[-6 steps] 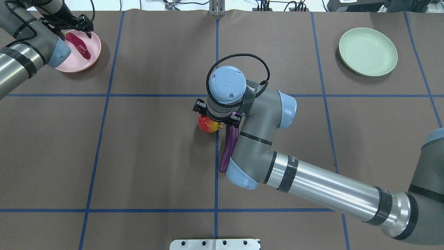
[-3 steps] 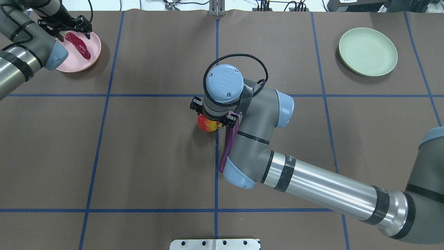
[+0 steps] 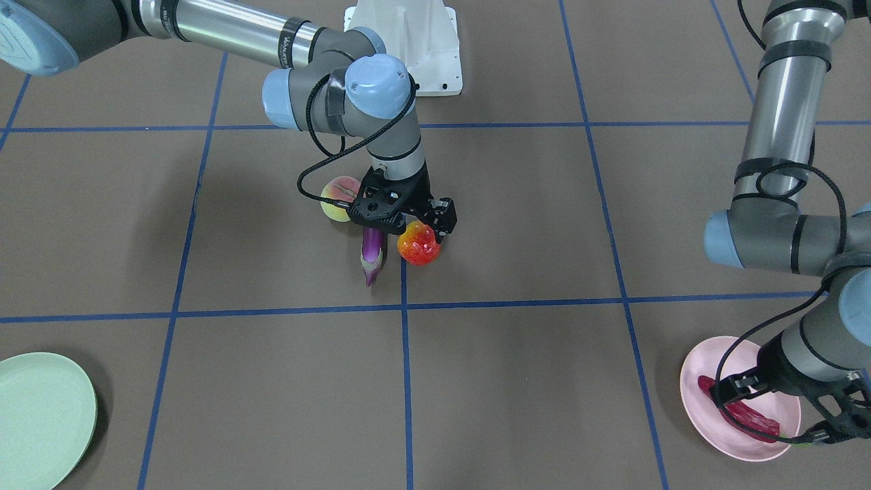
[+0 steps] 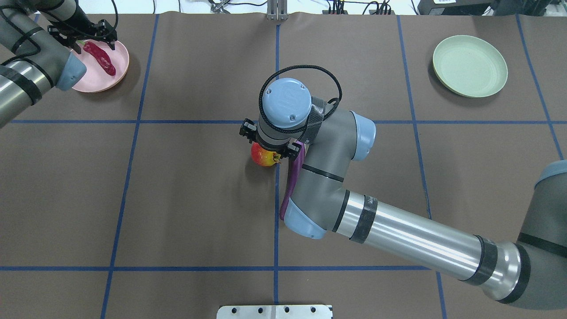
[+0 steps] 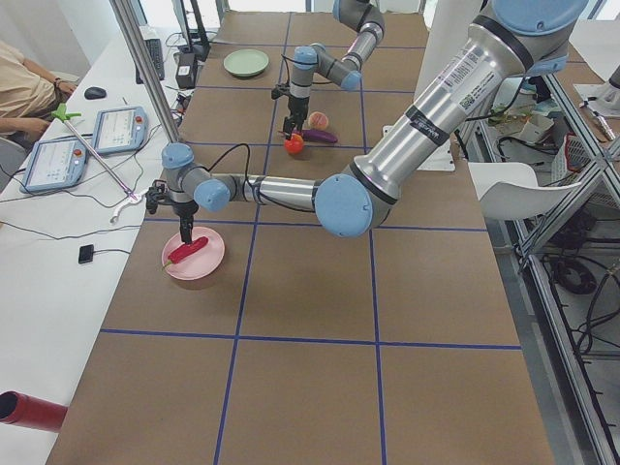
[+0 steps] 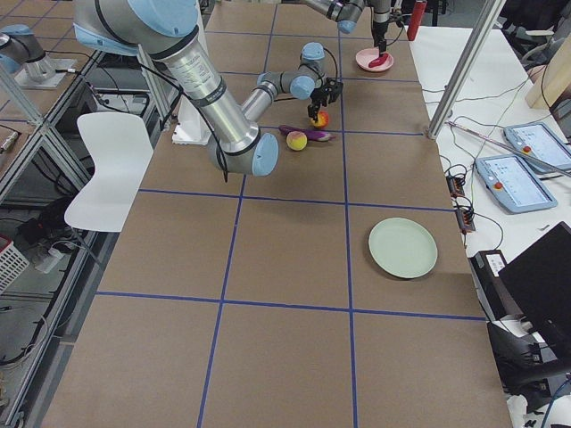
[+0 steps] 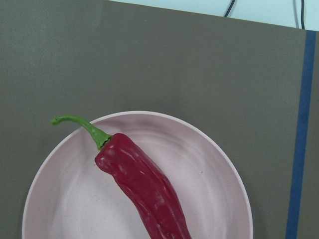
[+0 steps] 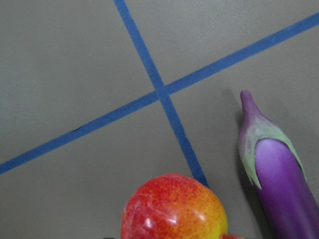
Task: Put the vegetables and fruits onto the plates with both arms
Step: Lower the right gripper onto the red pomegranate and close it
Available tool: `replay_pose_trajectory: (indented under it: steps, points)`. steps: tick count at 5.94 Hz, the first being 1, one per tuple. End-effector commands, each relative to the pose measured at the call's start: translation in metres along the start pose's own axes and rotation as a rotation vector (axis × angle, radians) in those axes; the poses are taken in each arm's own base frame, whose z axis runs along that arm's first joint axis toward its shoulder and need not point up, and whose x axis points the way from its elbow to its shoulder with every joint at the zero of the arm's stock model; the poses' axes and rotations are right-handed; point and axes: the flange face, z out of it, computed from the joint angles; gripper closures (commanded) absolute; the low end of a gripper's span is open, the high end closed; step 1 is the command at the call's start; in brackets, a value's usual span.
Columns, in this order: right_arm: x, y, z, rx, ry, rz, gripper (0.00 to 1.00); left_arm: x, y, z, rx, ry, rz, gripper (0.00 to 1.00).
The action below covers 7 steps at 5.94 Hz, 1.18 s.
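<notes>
Overhead exterior view up first: the right gripper [image 3: 416, 228] is seen hanging over the middle of the worktop, jaws spread wide and nothing clamped. The red-orange fruit [image 8: 172, 209] is sat on the brown table [image 4: 199, 199] right beneath them, beside a crossing of blue tape lines [image 8: 164, 94]. The eggplant [image 8: 279, 184] is laid just beside the fruit, on the side toward the worktop's right end, with its pale stem end pointed at the edge away from the robot. The peach [image 3: 338, 197] is tucked just beside the eggplant, nearer the robot's edge. Over at the far left corner, the left gripper [image 4: 92, 43] is held over the pink plate [image 7: 214, 169], fingers parted. The chili [image 7: 144, 194] is released and lies flat on that plate, green stem poking past the rim. The green plate [image 4: 469, 66] is parked at the far right corner, well apart from the produce
</notes>
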Motion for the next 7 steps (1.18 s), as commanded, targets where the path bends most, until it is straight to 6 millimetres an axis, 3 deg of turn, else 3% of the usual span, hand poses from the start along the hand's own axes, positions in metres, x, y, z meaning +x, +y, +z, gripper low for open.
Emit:
replay_pose_trajectory:
  steps: [1, 3, 4, 5, 6, 7]
  points:
    - [0.003, -0.002, 0.012, 0.024, 0.014, 0.004, 0.09, 0.006, 0.001, -0.006, 0.008, 0.011, -0.017, 0.00]
    - [0.002, -0.003, 0.015, 0.026, 0.017, 0.003, 0.09, 0.004, 0.006, -0.007, 0.011, 0.015, -0.019, 0.00]
    - [0.003, -0.003, 0.026, 0.021, -0.002, -0.003, 0.11, 0.004, 0.008, -0.006, 0.010, 0.016, -0.023, 0.00]
    - [0.002, -0.003, 0.027, 0.020, -0.010, -0.003, 0.23, 0.004, 0.008, -0.007, 0.012, 0.018, -0.034, 0.00]
    - [0.002, -0.002, 0.029, 0.019, -0.008, 0.018, 0.71, 0.005, 0.008, -0.009, 0.014, 0.020, -0.034, 0.00]
    - [-0.001, -0.001, 0.025, 0.014, -0.029, 0.028, 1.00, 0.009, 0.009, -0.011, 0.017, 0.025, -0.042, 0.00]
